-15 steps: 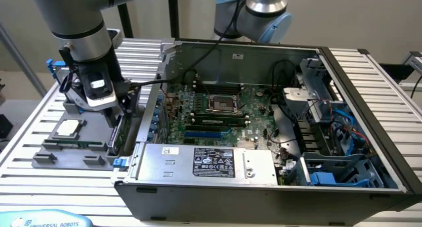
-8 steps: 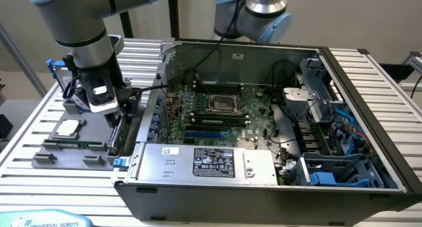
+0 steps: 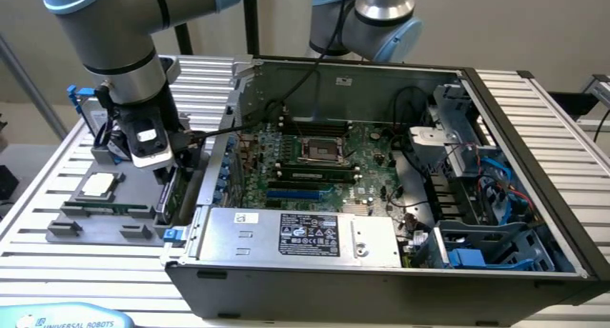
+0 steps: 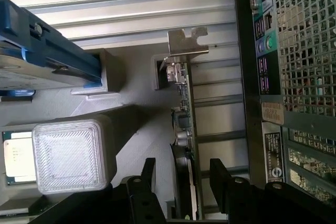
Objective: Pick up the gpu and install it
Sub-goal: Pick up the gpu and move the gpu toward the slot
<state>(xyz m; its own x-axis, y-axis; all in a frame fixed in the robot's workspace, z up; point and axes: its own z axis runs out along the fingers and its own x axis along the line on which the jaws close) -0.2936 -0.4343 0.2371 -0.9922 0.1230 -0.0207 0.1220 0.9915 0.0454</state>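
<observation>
Ribbed metal tabletop (image 3: 553, 128) carries an open computer case (image 3: 381, 289) and, just beside it on the exterior view's left, a grey holder (image 3: 100, 234). The gpu (image 4: 185, 124) stands on edge in that holder, with its silver bracket (image 4: 187, 42) at the end away from the tool. The tool (image 4: 183, 169) hangs over the card with its fingers spread wide, one on each side, not closed on it.

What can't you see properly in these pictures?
- gpu, wrist view: seen edge-on, so its flat face is hidden; one end disappears between the fingers of the open pincer.
- gpu, exterior view: mostly hidden behind the pincer.
- The sticker on the silver box, exterior view: writing too small to read.
</observation>
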